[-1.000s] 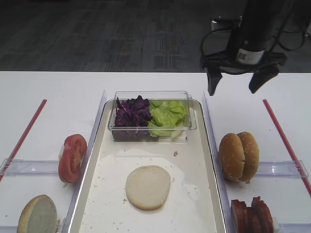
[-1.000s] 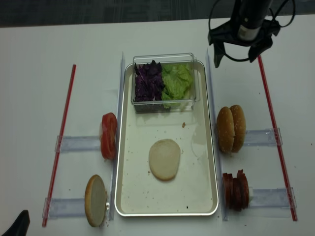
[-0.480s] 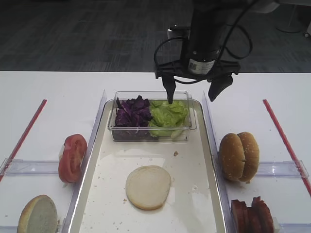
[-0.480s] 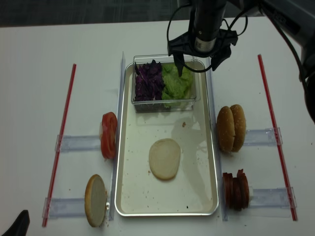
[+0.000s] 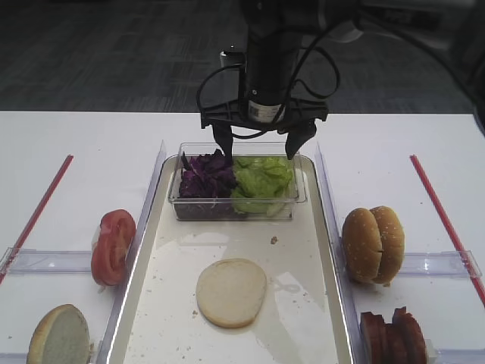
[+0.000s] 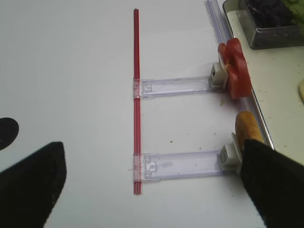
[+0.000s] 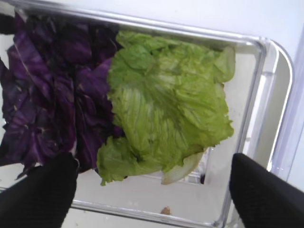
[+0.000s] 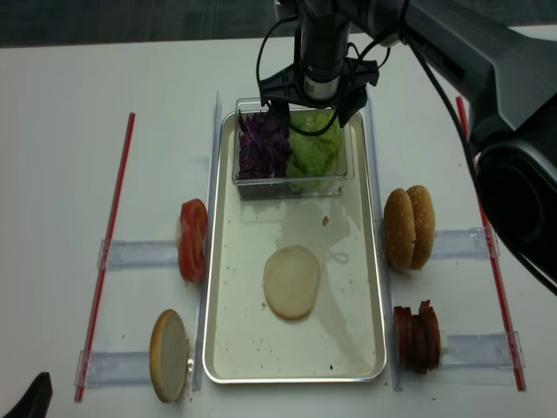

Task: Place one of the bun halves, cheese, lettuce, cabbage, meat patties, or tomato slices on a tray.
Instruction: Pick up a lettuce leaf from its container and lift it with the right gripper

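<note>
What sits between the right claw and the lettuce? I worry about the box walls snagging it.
Nothing visible does. The right claw hangs open over the clear box, whose top is open, with the lettuce directly below and the cabbage beside it.

The meat patties (image 5: 394, 334) are cut off by the exterior view's bottom edge.

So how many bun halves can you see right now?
4: one cut face up on the tray, two standing together right of the tray, one at the front left. More could be out of frame.
</note>
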You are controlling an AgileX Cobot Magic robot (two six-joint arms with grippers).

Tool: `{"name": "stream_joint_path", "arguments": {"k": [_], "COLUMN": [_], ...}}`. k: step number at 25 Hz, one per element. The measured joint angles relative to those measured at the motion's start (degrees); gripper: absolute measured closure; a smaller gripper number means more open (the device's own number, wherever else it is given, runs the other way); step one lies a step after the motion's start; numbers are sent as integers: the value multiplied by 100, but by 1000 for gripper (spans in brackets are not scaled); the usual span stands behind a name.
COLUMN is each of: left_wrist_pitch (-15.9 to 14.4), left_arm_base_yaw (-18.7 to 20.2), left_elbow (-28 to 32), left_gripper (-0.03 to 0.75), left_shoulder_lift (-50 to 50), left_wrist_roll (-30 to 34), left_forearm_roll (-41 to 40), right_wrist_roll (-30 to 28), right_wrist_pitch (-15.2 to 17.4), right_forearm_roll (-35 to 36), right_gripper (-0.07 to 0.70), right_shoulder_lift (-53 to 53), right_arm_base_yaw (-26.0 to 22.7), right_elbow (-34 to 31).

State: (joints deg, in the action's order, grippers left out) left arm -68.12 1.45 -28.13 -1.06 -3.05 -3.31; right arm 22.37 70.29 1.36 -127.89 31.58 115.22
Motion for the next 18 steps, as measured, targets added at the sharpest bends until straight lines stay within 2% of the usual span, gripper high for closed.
{"name": "stream_joint_path", "arguments": {"k": [5, 18], "left_wrist_pitch": [0, 0], "left_arm_base_yaw": [0, 0], "left_elbow": [0, 0], "left_gripper": [26, 26], "left_shoulder_lift": [0, 0], "left_wrist_roll": [0, 0], "left_forearm_roll": [-9, -29], "right_wrist_roll": [234, 290], "right_wrist_pitch": [13, 17], "right_forearm_roll": [-177, -318], "right_gripper": [-23, 1], "right_shoulder_lift": [-224, -600], "right_arm_base_yaw": [38, 38], "right_elbow": [306, 319]}}
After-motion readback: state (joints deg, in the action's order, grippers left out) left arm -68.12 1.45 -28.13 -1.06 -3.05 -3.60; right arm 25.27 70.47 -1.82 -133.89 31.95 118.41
